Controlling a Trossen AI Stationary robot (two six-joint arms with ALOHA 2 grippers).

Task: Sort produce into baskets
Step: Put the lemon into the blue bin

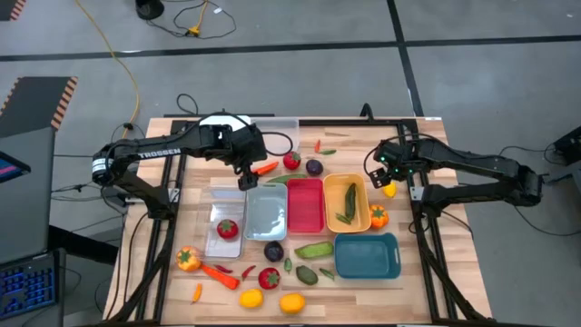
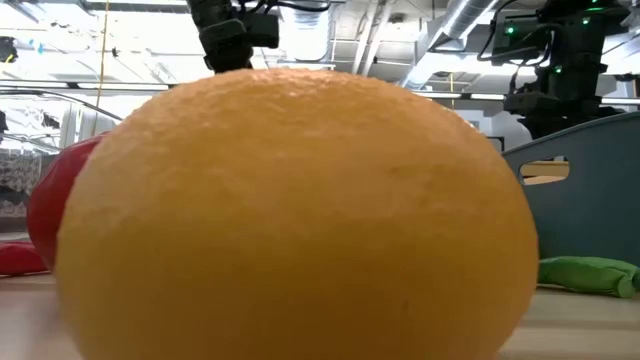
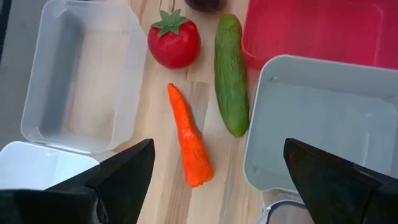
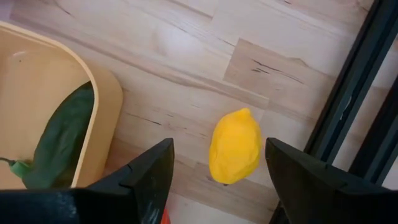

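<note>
My left gripper [image 1: 247,174] is open above an orange carrot [image 3: 189,140] that lies flat on the table; its fingers are well above the carrot without touching it. A green cucumber [image 3: 230,74] and a red tomato [image 3: 174,42] lie just beyond the carrot. My right gripper [image 1: 392,175] is open above a yellow lemon [image 4: 235,147] that lies on the table beside the yellow-orange bin [image 4: 102,102], which holds a green pod [image 4: 59,137]. Other produce lies loose near the table's near edge [image 1: 272,277].
The bins stand mid-table: a clear bin [image 1: 225,238] with a tomato, silver-grey [image 1: 266,213], red [image 1: 306,204], yellow-orange [image 1: 359,213] and teal [image 1: 367,255]. A clear bin [image 3: 81,74] and a white bin [image 3: 37,165] stand by the carrot. An orange fruit [image 2: 300,220] fills the low view.
</note>
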